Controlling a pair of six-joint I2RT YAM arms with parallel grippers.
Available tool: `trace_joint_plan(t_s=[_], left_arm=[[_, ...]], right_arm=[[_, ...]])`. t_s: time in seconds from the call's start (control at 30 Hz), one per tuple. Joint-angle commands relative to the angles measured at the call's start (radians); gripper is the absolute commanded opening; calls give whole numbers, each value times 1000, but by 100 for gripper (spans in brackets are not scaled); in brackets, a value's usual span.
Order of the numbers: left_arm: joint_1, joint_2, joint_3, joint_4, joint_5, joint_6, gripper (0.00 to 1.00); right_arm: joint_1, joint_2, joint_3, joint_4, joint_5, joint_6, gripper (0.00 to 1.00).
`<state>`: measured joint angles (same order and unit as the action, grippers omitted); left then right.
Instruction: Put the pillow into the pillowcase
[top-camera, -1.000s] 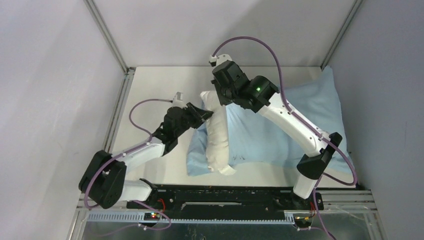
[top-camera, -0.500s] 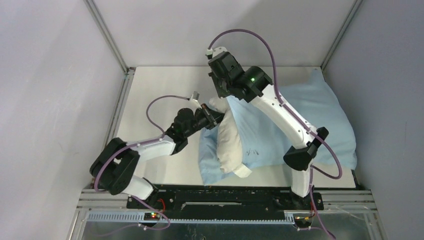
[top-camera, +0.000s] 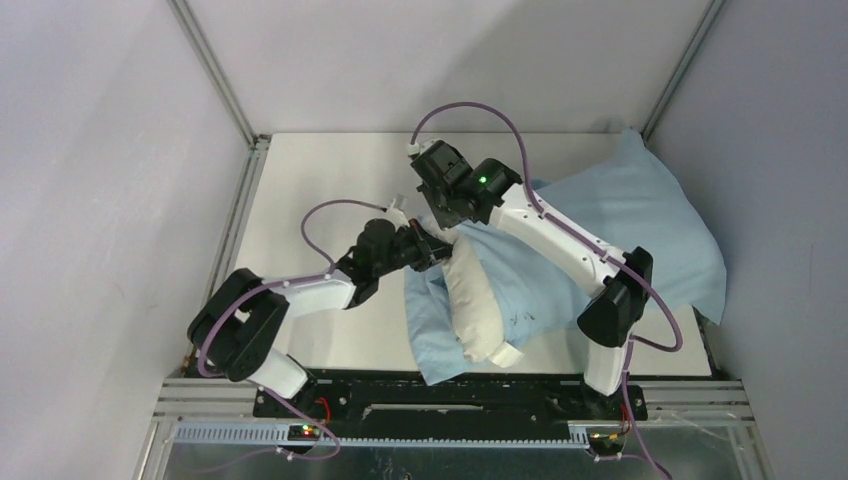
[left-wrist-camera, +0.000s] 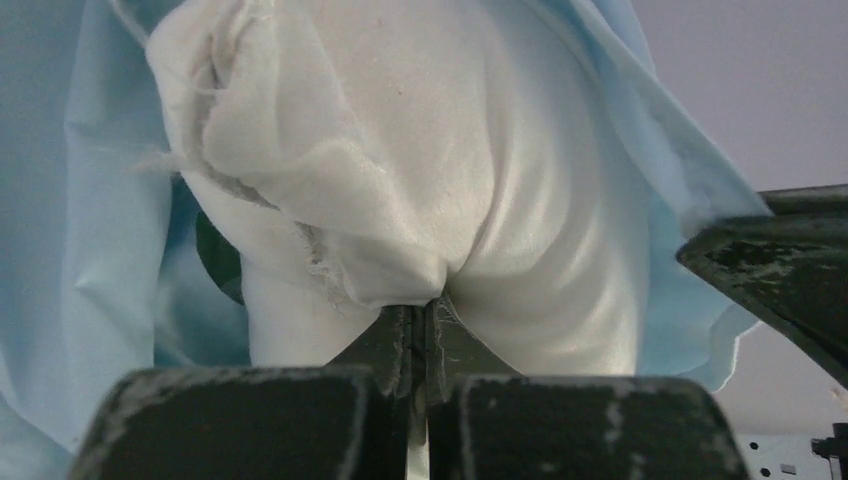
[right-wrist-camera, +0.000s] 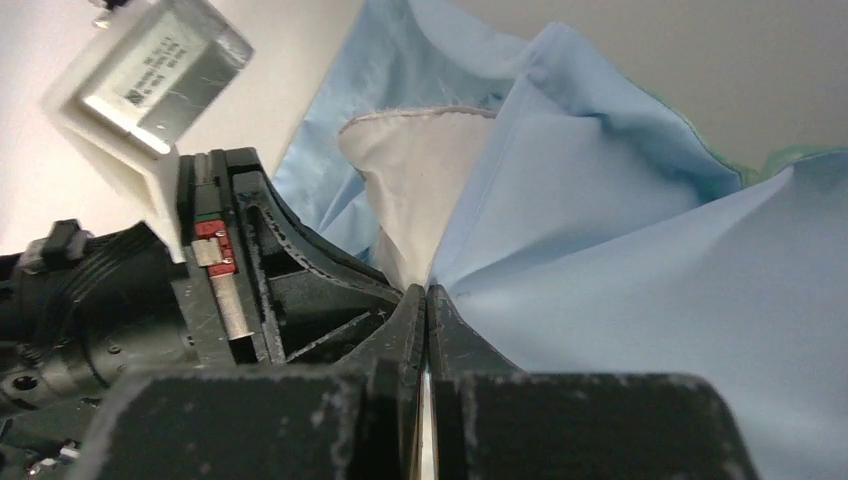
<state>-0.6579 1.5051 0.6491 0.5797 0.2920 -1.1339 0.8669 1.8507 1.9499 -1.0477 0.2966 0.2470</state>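
The cream pillow (top-camera: 475, 300) sticks out of the open left end of the light blue pillowcase (top-camera: 640, 225), which covers most of it on the table's right half. My left gripper (top-camera: 432, 245) is shut on a fold of the pillow's (left-wrist-camera: 420, 200) end. My right gripper (top-camera: 447, 213) is shut on the pillowcase's (right-wrist-camera: 620, 260) upper edge, just above the left gripper. In the right wrist view the pillow (right-wrist-camera: 425, 190) shows inside the case's mouth, with the left gripper's body (right-wrist-camera: 240, 270) close beside it. A small white tag (top-camera: 505, 355) hangs at the pillow's near end.
The white table (top-camera: 310, 180) lies bare on the left half. Grey walls and aluminium frame posts (top-camera: 215, 75) close in the back and sides. The pillowcase's far corner (top-camera: 640, 145) is bunched against the right wall. The black base rail (top-camera: 450, 395) runs along the near edge.
The left gripper moved right and toward the near edge, carrying the pillow and case with it. The left arm stretched out further. The pillowcase bunched up against the right wall and covers the pillow about as far as before.
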Motion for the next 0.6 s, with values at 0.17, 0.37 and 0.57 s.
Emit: trace_joint_plan(t_s=[0.17, 0.37, 0.57], left_arm=[[-17, 140, 155, 125, 131, -35, 0], [-11, 181, 241, 90, 61, -31, 0], [57, 141, 239, 10, -66, -22, 0]], right_arm=[[56, -40, 260, 60, -131, 0, 0], [44, 26, 363, 27, -284, -3, 0], [12, -40, 117, 102, -281, 34, 0]])
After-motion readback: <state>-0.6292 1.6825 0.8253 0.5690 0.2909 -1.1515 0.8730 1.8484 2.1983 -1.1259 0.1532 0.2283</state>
